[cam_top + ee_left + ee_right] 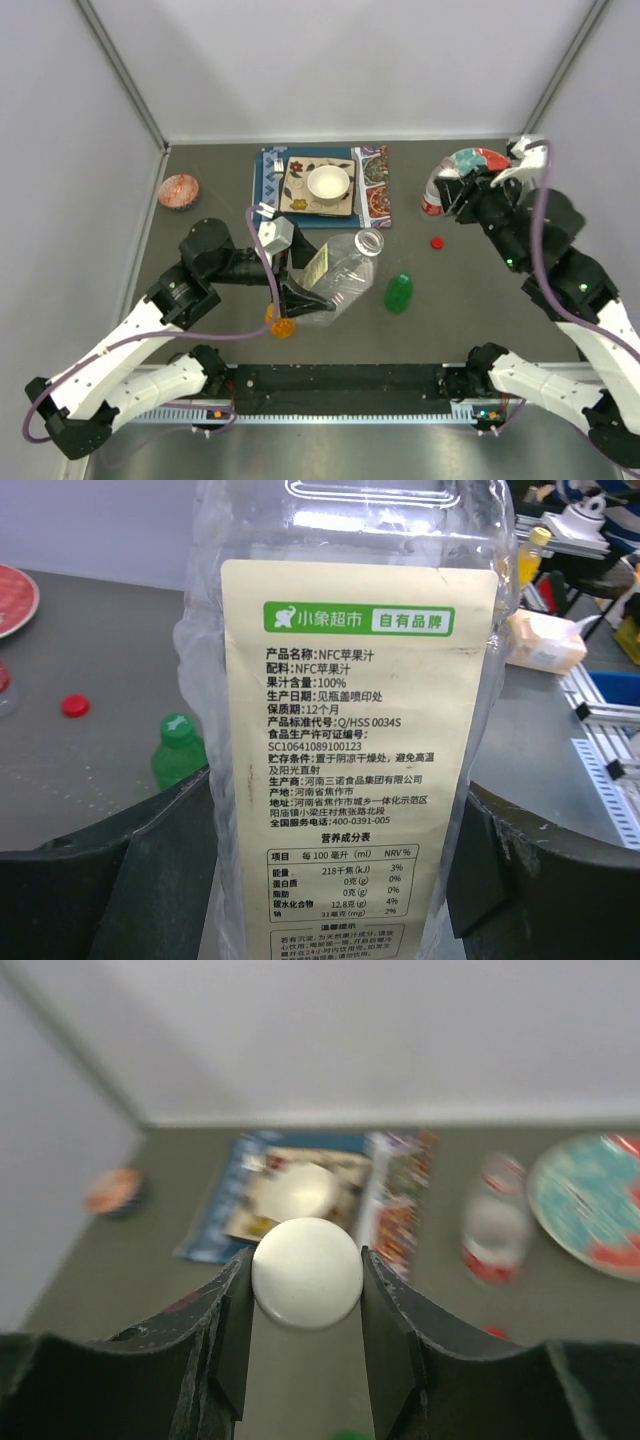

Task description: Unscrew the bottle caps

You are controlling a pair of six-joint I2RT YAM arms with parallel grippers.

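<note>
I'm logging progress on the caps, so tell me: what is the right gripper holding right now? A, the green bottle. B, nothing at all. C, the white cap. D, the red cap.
C: in the right wrist view the right gripper is closed on the white cap, pinched between its two fingers, while the red cap lies loose on the table.

The left gripper (308, 295) clasps the large clear bottle (345, 270) (mouth open); 1 red cap (437, 242) lies nearby.
</note>
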